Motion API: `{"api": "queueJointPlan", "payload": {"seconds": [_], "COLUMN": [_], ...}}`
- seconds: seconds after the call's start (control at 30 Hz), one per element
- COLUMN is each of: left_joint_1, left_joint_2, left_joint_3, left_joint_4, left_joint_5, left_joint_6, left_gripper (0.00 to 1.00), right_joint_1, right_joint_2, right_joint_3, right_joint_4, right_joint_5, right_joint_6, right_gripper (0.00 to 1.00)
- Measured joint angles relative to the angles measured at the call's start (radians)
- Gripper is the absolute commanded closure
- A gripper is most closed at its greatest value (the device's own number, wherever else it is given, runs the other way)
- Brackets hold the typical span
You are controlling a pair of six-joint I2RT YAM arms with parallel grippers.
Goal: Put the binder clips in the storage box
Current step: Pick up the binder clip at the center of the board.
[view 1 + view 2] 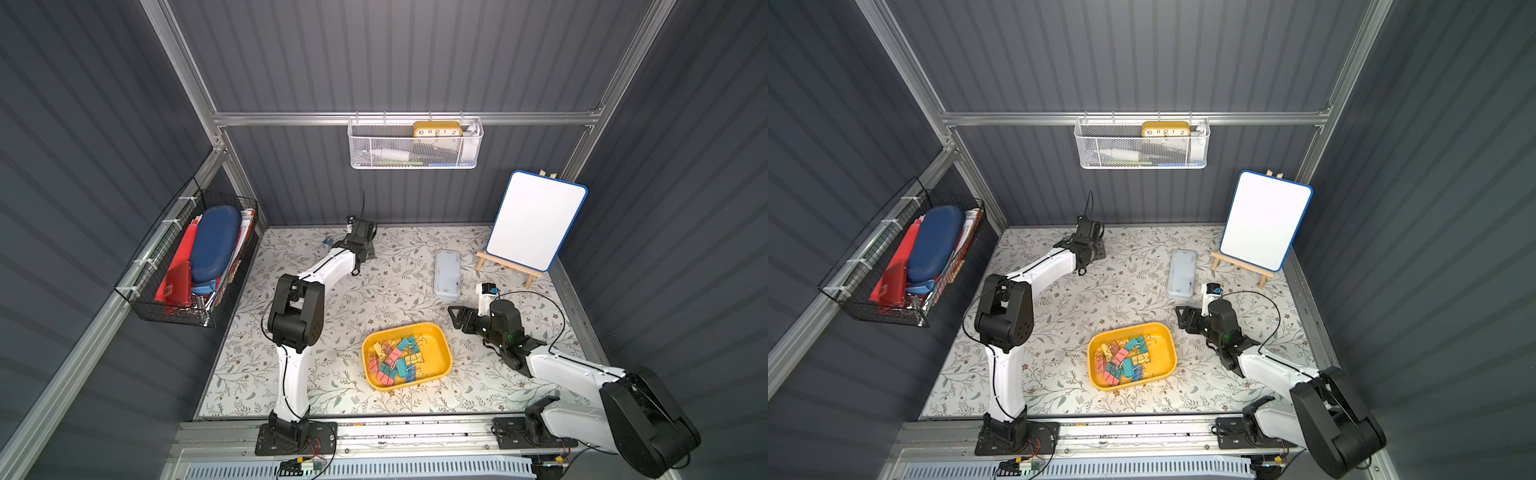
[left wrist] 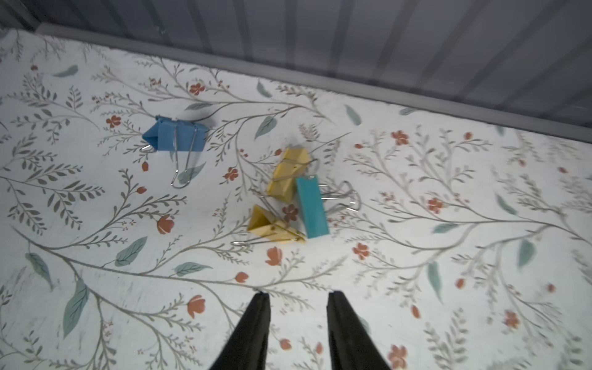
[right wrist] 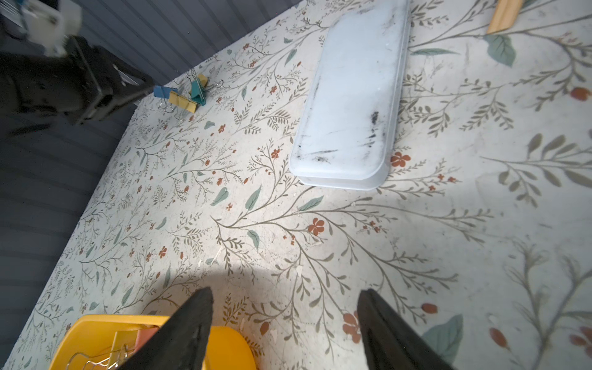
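Observation:
The storage box (image 1: 434,345) is a yellow tray at the middle front of the table, seen in both top views, with its corner (image 3: 96,323) in the right wrist view. Many pink, teal, blue and yellow binder clips (image 1: 397,357) lie heaped in it. More lie loose near the back wall: a blue clip (image 2: 174,137), two yellow clips (image 2: 290,174) (image 2: 272,229) and a teal clip (image 2: 312,208). My left gripper (image 2: 298,293) hovers just short of them, open and empty. My right gripper (image 3: 285,291) is open and empty beside the box's right end (image 1: 455,316).
A translucent white lid (image 1: 447,274) lies flat behind the right gripper. A whiteboard on a wooden easel (image 1: 536,220) stands at the back right. A white mesh basket (image 1: 415,143) hangs on the back wall, and a black wire basket (image 1: 195,266) hangs on the left wall.

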Motion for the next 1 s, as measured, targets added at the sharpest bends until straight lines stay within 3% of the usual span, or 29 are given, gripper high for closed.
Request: {"api": "queueJointPlan", "payload": {"seconds": [0.27,0.6,0.8,1.0], "left_joint_1": [0.161,0.201,0.202,0.202], "left_joint_2": [0.036,0.119,0.169,0.17], "left_joint_3": [0.008,0.027,0.053,0.053], "left_joint_4": [0.08,0.16,0.18,0.197], "left_joint_5": [0.216,0.472,0.539,0.56], "left_joint_6": [0.024,0.074,0.1,0.11], "left_gripper": [0.44,0.36,0.59,0.76], "right_joint_1": [0.0,0.0,0.0,0.0], "right_joint_2": [-0.008,0.001,0.001,0.001], "right_joint_3": [0.0,0.0,0.0,0.0], "right_joint_4": [0.007,0.01,0.01,0.01], "right_joint_5": [-0.019,-0.021,-0.021,-0.021], "right_joint_6": [-0.001,-0.001,-0.001,-0.001], "right_gripper": [0.24,0.24,0.24,0.24]}}
